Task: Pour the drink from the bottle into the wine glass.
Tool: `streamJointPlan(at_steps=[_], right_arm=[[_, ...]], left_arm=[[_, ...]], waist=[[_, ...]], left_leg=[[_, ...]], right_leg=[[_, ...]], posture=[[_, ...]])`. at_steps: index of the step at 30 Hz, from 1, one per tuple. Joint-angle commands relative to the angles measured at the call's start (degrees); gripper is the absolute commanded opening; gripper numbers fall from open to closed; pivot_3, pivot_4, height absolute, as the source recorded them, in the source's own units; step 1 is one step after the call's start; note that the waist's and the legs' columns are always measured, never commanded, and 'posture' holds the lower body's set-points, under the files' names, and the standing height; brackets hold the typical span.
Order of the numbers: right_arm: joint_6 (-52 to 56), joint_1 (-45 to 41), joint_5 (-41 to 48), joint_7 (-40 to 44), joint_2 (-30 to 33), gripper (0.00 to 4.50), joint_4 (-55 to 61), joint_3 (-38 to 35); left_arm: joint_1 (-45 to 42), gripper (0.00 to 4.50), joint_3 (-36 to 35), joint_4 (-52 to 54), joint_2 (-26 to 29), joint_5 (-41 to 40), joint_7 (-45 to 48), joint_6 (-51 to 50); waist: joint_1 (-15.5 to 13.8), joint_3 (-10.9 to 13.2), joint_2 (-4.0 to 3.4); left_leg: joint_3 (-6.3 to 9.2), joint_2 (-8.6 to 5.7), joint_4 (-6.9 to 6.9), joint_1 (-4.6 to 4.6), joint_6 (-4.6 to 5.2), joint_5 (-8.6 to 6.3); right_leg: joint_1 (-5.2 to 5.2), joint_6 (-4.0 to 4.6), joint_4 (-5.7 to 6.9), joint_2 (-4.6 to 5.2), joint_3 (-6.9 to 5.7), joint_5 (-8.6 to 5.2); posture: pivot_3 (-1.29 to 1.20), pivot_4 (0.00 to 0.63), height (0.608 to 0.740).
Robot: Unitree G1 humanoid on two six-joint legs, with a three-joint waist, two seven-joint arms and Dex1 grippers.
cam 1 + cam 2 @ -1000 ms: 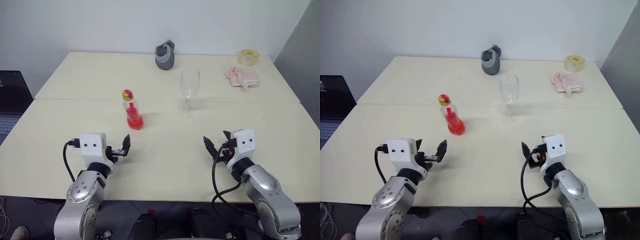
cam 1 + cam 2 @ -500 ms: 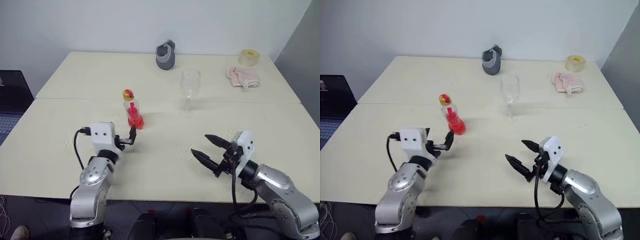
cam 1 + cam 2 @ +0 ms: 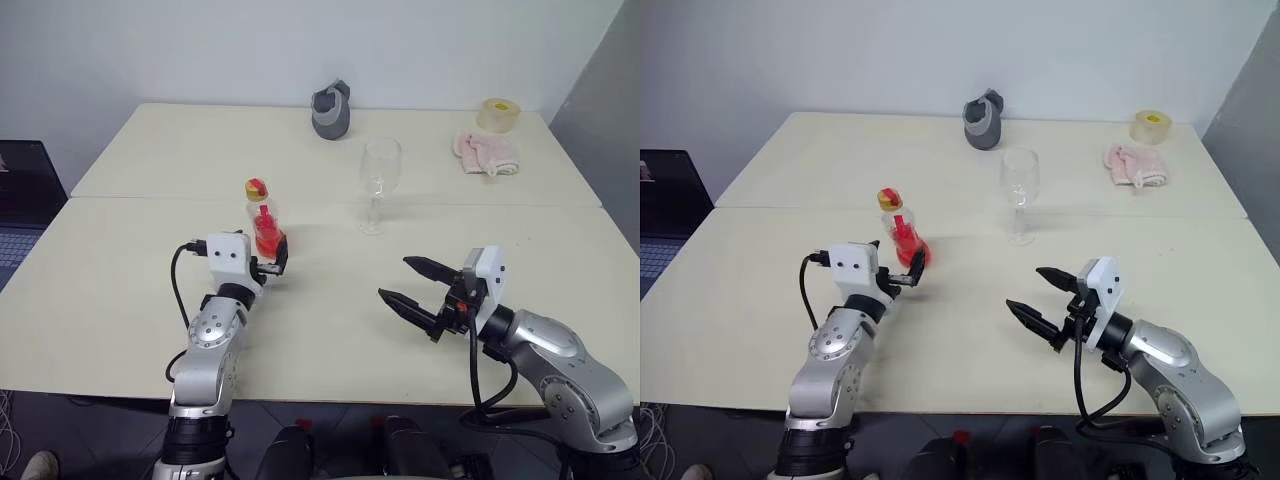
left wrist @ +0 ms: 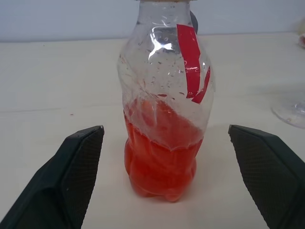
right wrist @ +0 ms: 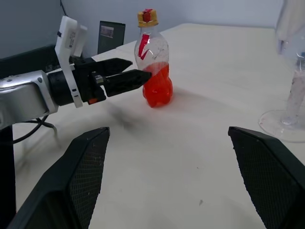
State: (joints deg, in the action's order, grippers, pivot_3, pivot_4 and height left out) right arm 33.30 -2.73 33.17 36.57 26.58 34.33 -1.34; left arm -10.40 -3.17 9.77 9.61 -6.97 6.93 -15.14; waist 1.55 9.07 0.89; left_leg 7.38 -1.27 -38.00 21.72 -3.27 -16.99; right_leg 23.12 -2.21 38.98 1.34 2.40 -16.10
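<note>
Two grippers wide open, empty. Left gripper [image 3: 277, 257] frames bottle [image 4: 164, 112] at bulbous base; drink [image 4: 161, 164] fills lower part. Wine glass [image 3: 379, 183] at bottle's 3 o'clock, apart. Judgement: centre bottle between fingers, close gently, keep upright. Right gripper [image 3: 412, 290] idle.

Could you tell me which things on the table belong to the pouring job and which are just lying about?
Job: bottle holding the red drink, wine glass, left gripper.
Lying about: grey cup, pink cloth, tape roll.
</note>
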Motion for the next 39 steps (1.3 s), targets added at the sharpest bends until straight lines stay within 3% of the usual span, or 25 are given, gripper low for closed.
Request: streamJointPlan(at_steps=[1, 22, 39], right_arm=[[-0.05, -0.54, 2.61, 0.76, 0.67, 4.27, 1.31, -1.32], [2.56, 0.06, 6.73, -1.33, 3.04, 4.27, 4.49, -1.69], [3.67, 1.02, 8.21, -3.23, 4.79, 4.27, 5.87, -2.75]], left_arm=[[-2.75, 4.49, 0.7, -2.07, -0.77, 0.9, 0.25, 3.7], [-10.13, 4.49, -1.38, -16.0, -2.98, 3.64, -4.31, 16.09], [-18.76, 4.49, -3.15, -35.4, -2.64, 4.76, -6.13, 29.91]], waist=[[-0.02, 0.0, 0.0], [-0.04, 0.0, 0.01], [-0.05, -0.01, 0.03]], left_leg=[[-0.01, 0.0, -0.01, 0.0, 0.0, 0.0], [0.01, -0.01, -0.04, 0.02, -0.01, 0.01], [0.0, -0.03, -0.06, 0.02, -0.01, 0.01]], right_leg=[[0.0, 0.0, 0.0, 0.0, 0.0, 0.0], [0.01, 0.0, 0.01, 0.02, 0.0, 0.0], [0.01, 0.0, 0.03, 0.01, -0.02, 0.01]], posture=[[0.0, 0.15, 0.74], [0.0, 0.15, 0.74], [0.0, 0.15, 0.74]])
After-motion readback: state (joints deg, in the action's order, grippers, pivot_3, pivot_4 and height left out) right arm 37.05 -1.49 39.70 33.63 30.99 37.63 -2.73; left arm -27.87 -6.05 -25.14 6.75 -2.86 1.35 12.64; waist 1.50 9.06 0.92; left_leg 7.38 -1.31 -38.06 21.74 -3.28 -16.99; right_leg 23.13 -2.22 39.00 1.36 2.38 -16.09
